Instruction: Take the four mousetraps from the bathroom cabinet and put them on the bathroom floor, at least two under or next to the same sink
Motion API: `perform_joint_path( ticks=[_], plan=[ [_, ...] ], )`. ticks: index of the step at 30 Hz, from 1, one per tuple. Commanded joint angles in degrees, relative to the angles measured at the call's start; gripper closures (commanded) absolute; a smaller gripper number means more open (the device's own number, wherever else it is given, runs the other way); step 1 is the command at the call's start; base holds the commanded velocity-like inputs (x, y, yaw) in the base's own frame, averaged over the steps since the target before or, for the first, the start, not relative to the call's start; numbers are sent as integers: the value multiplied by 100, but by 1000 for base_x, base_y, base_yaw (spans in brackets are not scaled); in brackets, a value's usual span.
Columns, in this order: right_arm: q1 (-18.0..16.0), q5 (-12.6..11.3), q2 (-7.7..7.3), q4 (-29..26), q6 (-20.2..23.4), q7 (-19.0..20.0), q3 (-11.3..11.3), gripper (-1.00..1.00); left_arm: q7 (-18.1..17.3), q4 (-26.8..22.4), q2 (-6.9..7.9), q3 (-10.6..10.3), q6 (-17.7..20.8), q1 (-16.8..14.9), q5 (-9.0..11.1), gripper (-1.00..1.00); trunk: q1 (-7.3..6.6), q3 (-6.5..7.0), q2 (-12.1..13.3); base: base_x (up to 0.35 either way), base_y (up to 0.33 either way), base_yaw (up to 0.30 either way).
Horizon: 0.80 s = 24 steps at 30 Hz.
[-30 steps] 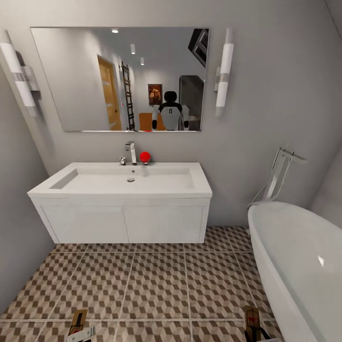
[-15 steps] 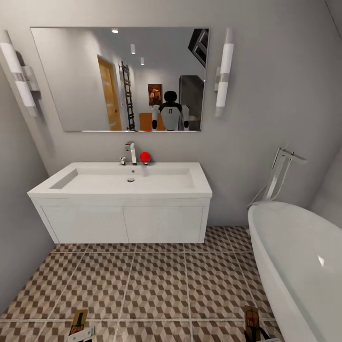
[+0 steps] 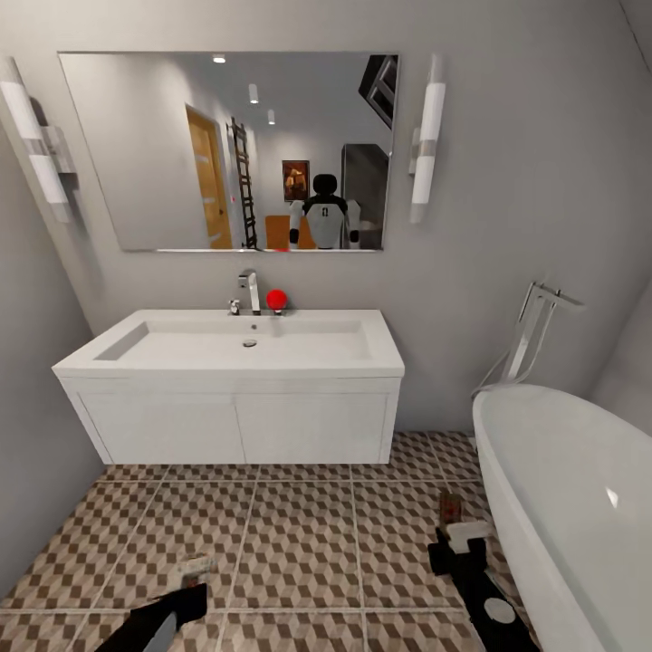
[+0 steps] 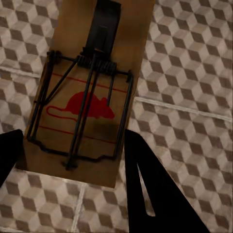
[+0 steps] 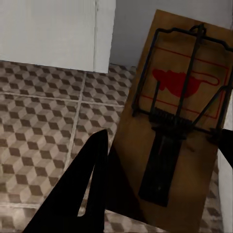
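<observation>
Both our arms have swung forward since a moment ago, carrying their loads toward the wide white rectangular basin [image 3: 244,349]. Our left hand [image 3: 195,572], at 7 o'clock, is clamped on one flat brown wooden mousetrap [image 4: 90,92]; our right hand [image 3: 460,534], at 5 o'clock, is clamped on another [image 5: 182,121]. We count two traps, both above the brown-and-beige cube-patterned floor tiles [image 3: 299,543]. We judge lowering comes next.

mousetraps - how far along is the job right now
Done: nothing lies on the bathroom floor yet. In hand: the left gripper holds one mousetrap, the right gripper another mousetrap, both in front of the bathroom sink. Left: set these down by the sink; I can't tell where the other two are.
</observation>
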Motion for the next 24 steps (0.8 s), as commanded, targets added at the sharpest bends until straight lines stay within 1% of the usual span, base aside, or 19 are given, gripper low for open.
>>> perform_joint_path(
  ticks=[1, 2, 3, 5, 6, 7, 8, 9, 10, 11, 12, 15, 18, 20, 23, 24],
  plan=[
    [-222, 35, 96, -113, 201, -12, 9, 100, 45, -468, 19, -40, 510, -4, 51, 100, 0, -8, -3, 0, 0, 0],
    [-419, 34, 172, -177, 398, -14, 9, 100, 56, -766, 25, -38, 822, -15, 51, 100, 0, -8, -3, 0, 0, 0],
    [-591, 31, 222, -218, 578, -13, 9, 100, 71, -957, 28, -37, 1007, -26, 50, 100, 0, -8, -3, 0, 0, 0],
    [-754, 24, 267, -254, 755, -10, 9, 100, 89, -1094, 48, -32, 1081, -36, 50, 100, 0, -8, -3, 0, 0, 0],
    [-815, 20, 288, -268, 819, -6, 9, 100, 95, -1091, 82, -35, 979, -40, 50, 100, 0, -8, -3, 0, 0, 0],
    [-855, 16, 302, -274, 857, -1, 17, 100, 99, -1032, 116, -42, 744, -42, 50, 100, 0, -8, -3, 0, 0, 0],
    [-880, 15, 312, -276, 861, 6, 31, 100, 99, -952, 137, -49, 411, -44, 50, 100, 0, -8, -3, 0, 0, 0],
    [-889, 13, 315, -275, 842, 11, 43, 100, 100, -909, 145, -51, 235, -44, 50, 100, 0, -8, -3, 0, 0, 0],
    [-902, 10, 320, -271, 755, 22, 69, 100, 104, -821, 156, -55, -97, -45, 50, 100, 0, -8, -3, 0, 0, 0],
    [-910, 8, 323, -245, 613, 30, 88, 100, 106, -753, 165, -58, -329, -46, 50, 100, 0, -8, -3, 0, 0, 0],
    [-915, 9, 325, -198, 449, 32, 104, 100, 108, -703, 175, -59, -476, -46, 50, 100, 0, -8, -3, 0, 0, 0],
    [-922, 14, 328, -109, 189, 23, 124, 100, 113, -613, 188, -66, -651, -46, 50, 100, 0, -8, -3, 0, 0, 0],
    [-924, 20, 330, 56, 177, 7, 136, 100, 115, -540, 192, -69, -713, -47, 50, 100, 0, -8, -3, 0, 0, 0],
    [-924, 21, 329, 123, 284, -5, 138, 100, 115, -521, 193, -70, -723, -47, 50, 100, 0, -8, -3, 0, 0, 0],
    [-925, 27, 327, 168, 712, -13, 132, 100, 121, -470, 189, -56, -656, -47, 54, 100, 0, -8, -3, 0, 0, 0],
    [-925, 28, 327, 158, 951, -14, 127, 100, 122, -460, 186, -49, -535, -47, 56, 100, 0, -8, -3, 0, 0, 0]
  ],
)
